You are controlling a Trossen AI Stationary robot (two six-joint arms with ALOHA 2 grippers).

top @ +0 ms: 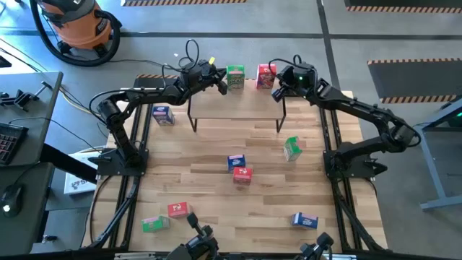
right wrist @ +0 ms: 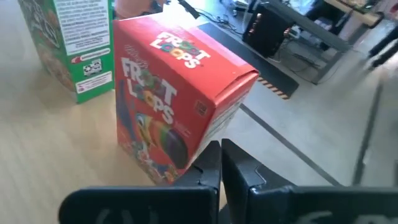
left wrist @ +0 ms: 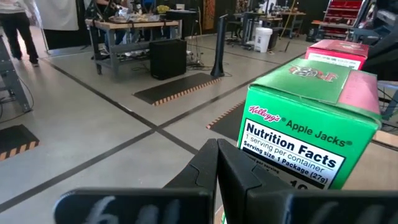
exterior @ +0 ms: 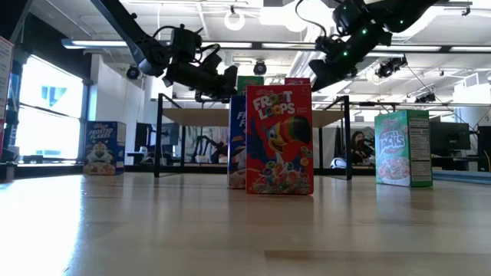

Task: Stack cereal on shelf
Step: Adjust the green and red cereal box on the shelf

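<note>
The shelf (top: pixel 234 108) stands at the table's far middle. A green Apple Jacks box (top: pixel 235 76) and a red Froot Loops box (top: pixel 266 75) stand upright side by side on its far edge. My left gripper (top: pixel 221 84) is shut, just left of the green box (left wrist: pixel 311 137). My right gripper (top: pixel 278 92) is shut, at the red box's (right wrist: pixel 174 106) right near corner. Several other boxes stand on the tabletop. My left gripper's shut fingertips (left wrist: pixel 217 155) lie close to the green box's nutrition-facts side (left wrist: pixel 273 155), coming level from the table's left; I cannot tell whether they touch. My right gripper's shut fingertips (right wrist: pixel 221 158) lie at the red box's lower corner (right wrist: pixel 186 168); I cannot tell whether they touch.
On the tabletop stand a blue box (top: pixel 162 114) left of the shelf, a green one (top: pixel 292 148) at the right, and a blue (top: pixel 236 162) and a red one (top: pixel 242 175) at the middle. Near the front edge stand a red (top: pixel 177 210), a green (top: pixel 154 224) and a blue one (top: pixel 304 220).
</note>
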